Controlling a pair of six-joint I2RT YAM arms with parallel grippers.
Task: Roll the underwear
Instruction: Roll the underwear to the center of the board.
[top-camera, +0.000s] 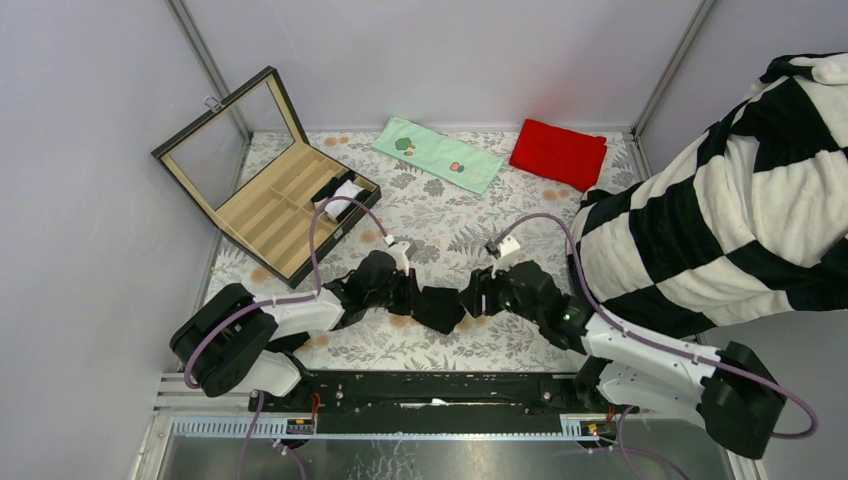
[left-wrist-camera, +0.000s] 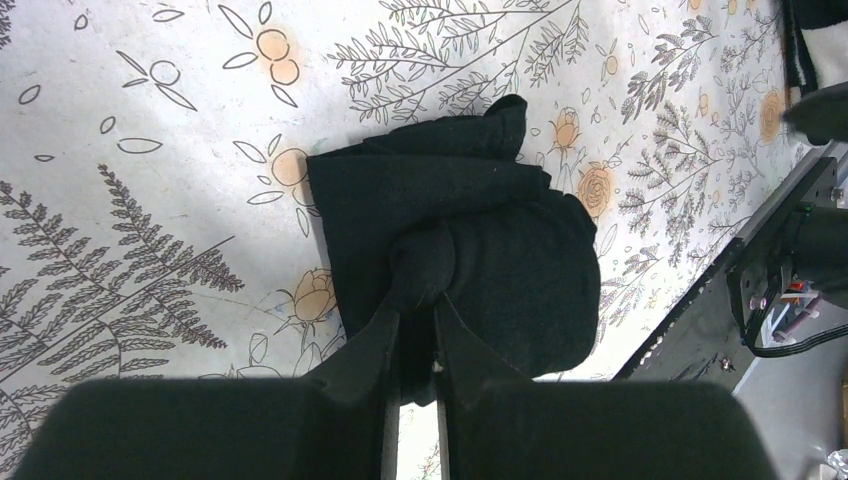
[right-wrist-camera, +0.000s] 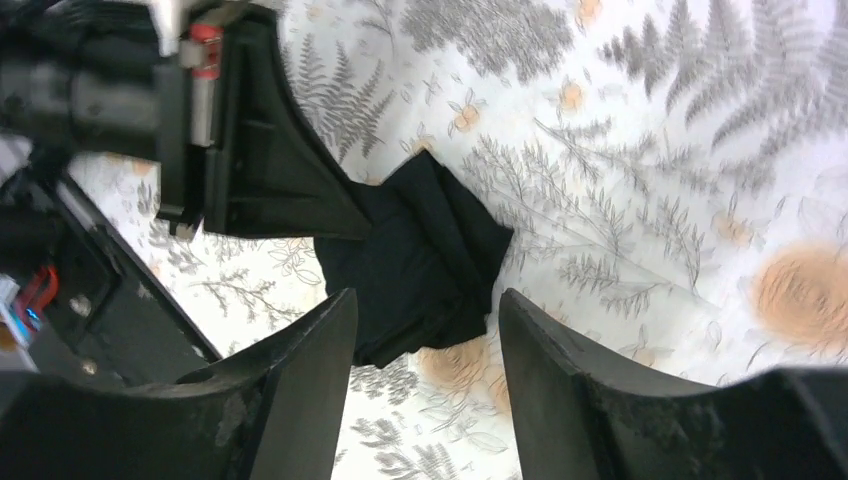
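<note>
One black underwear (top-camera: 439, 309) lies folded on the floral tablecloth, between my two grippers near the front of the table. My left gripper (top-camera: 413, 298) is shut on a bunched fold at the garment's near edge; in the left wrist view the cloth (left-wrist-camera: 470, 225) swells out just past the narrow fingertips (left-wrist-camera: 418, 305). My right gripper (top-camera: 468, 299) stands open just off the other side. In the right wrist view its fingers (right-wrist-camera: 425, 310) straddle the garment's lower corner (right-wrist-camera: 420, 255) without touching it, and the left gripper's finger (right-wrist-camera: 275, 170) lies on the cloth's far side.
An open compartment box (top-camera: 285, 205) stands at the back left, with a small black and white bundle (top-camera: 341, 192) in one slot. A green towel (top-camera: 438, 153) and a red cloth (top-camera: 558, 152) lie at the back. A black-and-white striped blanket (top-camera: 730, 210) fills the right side.
</note>
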